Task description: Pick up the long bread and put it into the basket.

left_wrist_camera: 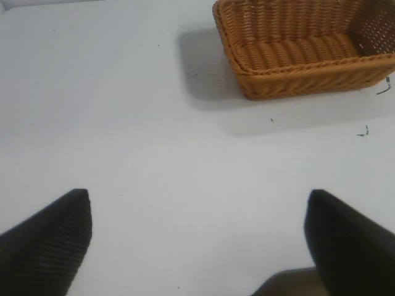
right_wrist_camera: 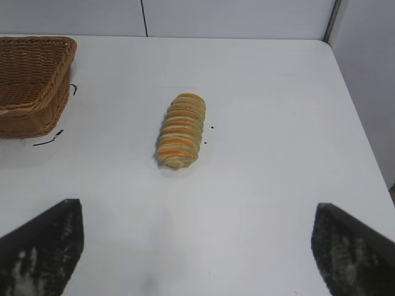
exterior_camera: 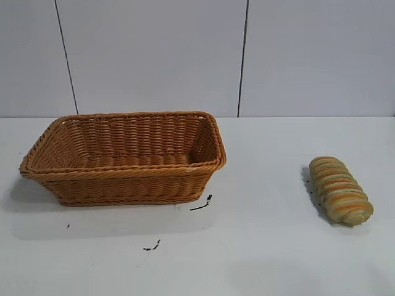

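Observation:
The long bread (exterior_camera: 340, 189), tan with orange-brown ridged stripes, lies on the white table at the right. It also shows in the right wrist view (right_wrist_camera: 181, 130). The orange-brown wicker basket (exterior_camera: 123, 176) stands at the left, empty, and also shows in the left wrist view (left_wrist_camera: 308, 77) and the right wrist view (right_wrist_camera: 31, 108). Neither arm shows in the exterior view. My right gripper (right_wrist_camera: 197, 216) is open and empty above bare table, short of the bread. My left gripper (left_wrist_camera: 199, 206) is open and empty above bare table, apart from the basket.
Small black marks lie on the table (exterior_camera: 259, 246) near the basket's front corner (exterior_camera: 202, 204) and further forward (exterior_camera: 152, 246). A pale wall stands behind the table. The table's right edge shows in the right wrist view (right_wrist_camera: 361, 117).

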### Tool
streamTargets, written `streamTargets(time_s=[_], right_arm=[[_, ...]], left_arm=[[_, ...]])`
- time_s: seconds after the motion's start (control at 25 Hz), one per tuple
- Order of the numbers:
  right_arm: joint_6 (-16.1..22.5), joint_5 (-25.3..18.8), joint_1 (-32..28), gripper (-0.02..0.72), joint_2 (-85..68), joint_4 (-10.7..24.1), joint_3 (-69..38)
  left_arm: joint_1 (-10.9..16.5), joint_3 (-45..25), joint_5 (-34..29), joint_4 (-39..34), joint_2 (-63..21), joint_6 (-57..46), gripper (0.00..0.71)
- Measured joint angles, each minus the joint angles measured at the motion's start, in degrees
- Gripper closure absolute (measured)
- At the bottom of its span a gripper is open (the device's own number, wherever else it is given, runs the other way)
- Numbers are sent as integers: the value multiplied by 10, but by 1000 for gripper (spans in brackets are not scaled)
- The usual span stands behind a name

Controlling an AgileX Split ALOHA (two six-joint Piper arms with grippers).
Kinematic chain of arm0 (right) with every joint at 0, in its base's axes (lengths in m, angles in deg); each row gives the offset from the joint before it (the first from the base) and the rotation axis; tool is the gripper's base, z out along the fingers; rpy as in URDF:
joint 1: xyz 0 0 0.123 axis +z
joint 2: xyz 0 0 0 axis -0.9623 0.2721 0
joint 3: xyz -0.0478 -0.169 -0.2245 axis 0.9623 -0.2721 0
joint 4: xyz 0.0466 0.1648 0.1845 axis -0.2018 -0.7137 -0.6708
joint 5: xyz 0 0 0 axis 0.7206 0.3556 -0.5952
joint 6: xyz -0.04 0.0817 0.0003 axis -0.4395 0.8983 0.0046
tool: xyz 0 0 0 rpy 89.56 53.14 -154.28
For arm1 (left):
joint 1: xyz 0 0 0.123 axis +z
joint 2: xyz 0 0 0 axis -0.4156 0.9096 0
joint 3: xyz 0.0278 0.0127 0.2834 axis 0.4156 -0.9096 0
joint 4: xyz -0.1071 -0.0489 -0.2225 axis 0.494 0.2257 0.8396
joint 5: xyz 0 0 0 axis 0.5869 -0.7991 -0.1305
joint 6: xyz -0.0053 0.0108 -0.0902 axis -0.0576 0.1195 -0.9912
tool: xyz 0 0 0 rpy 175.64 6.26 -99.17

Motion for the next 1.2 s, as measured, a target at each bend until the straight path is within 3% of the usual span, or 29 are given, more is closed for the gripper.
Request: streamTargets(time_s=[0.68, 1.2], right_arm=[[0, 0, 0, 10, 32, 2, 12], [0, 1, 0, 10, 490, 9, 179]], left_arm=[[0, 0, 0, 0, 0, 0, 14], [0, 0, 0, 0, 0, 0, 14]])
